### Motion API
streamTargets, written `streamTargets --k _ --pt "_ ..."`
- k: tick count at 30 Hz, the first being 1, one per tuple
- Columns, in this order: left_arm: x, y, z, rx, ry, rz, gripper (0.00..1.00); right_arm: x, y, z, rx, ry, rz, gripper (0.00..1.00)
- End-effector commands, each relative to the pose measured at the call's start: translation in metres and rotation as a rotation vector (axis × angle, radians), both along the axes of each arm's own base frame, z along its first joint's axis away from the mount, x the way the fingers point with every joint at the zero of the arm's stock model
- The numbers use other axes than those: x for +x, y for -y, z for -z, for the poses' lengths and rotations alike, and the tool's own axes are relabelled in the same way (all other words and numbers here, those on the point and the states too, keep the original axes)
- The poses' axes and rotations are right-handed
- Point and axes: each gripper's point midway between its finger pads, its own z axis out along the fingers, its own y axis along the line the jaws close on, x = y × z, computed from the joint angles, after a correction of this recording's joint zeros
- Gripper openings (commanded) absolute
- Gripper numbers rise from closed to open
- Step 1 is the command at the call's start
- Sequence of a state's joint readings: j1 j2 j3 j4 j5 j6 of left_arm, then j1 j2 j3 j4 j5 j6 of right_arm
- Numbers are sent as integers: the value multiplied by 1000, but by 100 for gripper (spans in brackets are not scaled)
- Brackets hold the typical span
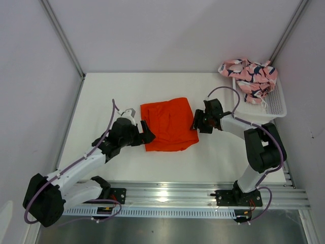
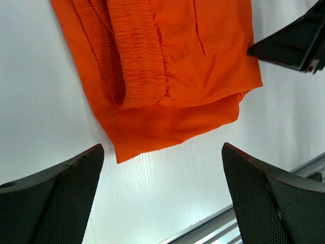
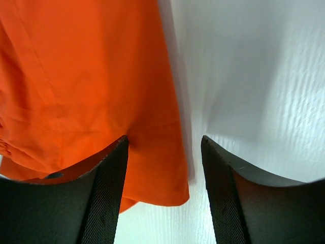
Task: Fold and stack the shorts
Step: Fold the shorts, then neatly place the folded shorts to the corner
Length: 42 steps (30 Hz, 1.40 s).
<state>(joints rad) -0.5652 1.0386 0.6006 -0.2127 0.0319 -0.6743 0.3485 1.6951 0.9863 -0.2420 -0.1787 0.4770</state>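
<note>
My left pincer [image 1: 148, 131] hangs well above the bench [image 1: 213, 157] at the left edge of the orange shorts [image 1: 168, 124], its two fingers spread wide with nothing between them. From my left wrist I look past those dark, mesh-textured fingers [image 2: 61, 198] at bare white bench and the near corner of the orange shorts [image 2: 203, 61]. The gathered elastic waistband [image 2: 134, 56] lies doubled over on top of the smooth cloth.

My right pincer [image 1: 196, 122] sits at the opposite, right edge of the same pair, and its black tip [image 2: 294, 43] shows in the upper right of the left wrist view. Its fingers are apart too, and they clamp nothing. In the right wrist view the pincer [image 3: 165, 140] straddles the hem, with one finger over orange cloth [image 3: 76, 76] and the other over white bench.

The orange shorts lie folded flat, a rough rectangle, in the middle of the bench between my two arms.

The pink shorts [image 1: 250, 76], with their dark navy-and-white print, are crumpled in a heap on the far end of the white mesh basket [image 1: 277, 104] at the far right corner, well apart from both pincers.
</note>
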Motion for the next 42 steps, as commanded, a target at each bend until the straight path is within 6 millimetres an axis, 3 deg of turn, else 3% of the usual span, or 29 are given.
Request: streamTargets --k 1,3,5,6,7,8,9,10,11,14,15,17,19,22,28,35,42 --pt "-7 -7 -3 -2 2 -27 99 -23 -9 13 -46 -35 -47 61" --pt "-10 -8 -6 -7 8 -28 99 -35 -9 22 -55 -59 -47 59" --pt "-11 -9 -8 -11 7 -31 99 -53 -16 29 -36 -84 -61 41" --pt "-12 -9 -11 -19 13 -26 99 -58 -19 25 -30 -75 -68 25" --pt "-13 -9 -11 -19 11 -25 99 -66 -25 23 -21 -79 -69 17" --pt "-14 -10 -13 -20 12 -25 99 -89 -39 24 -30 -93 -123 11" --pt "-14 -11 -16 -17 19 -30 99 -96 -48 11 -29 -51 -135 3" --pt "-17 -13 -18 -14 20 -28 99 -110 -63 4 -5 -56 -137 2" --pt "-16 -16 -20 -6 26 -39 99 -145 -97 -3 22 -46 -248 3" --pt "-14 -29 -22 33 39 -79 99 -198 -154 -29 103 -61 -413 43" --pt "-15 -33 -19 43 29 -85 99 -214 -179 -52 128 -26 -487 55" --pt "-14 -40 -19 41 25 -98 99 -214 -184 -75 139 39 -505 66" --pt "-15 -44 -17 36 14 -99 99 -202 -176 -101 199 83 -487 74" --pt "-16 -49 -12 61 2 -100 99 -178 -152 -104 182 93 -445 76" --pt "-15 -51 11 133 -75 -82 99 -129 -104 -83 93 110 -360 74" --pt "-16 -57 37 153 -117 -119 99 -81 -83 -61 -36 158 -381 73" --pt "-19 -65 57 186 -170 -164 99 -59 -75 -38 -87 144 -353 73"
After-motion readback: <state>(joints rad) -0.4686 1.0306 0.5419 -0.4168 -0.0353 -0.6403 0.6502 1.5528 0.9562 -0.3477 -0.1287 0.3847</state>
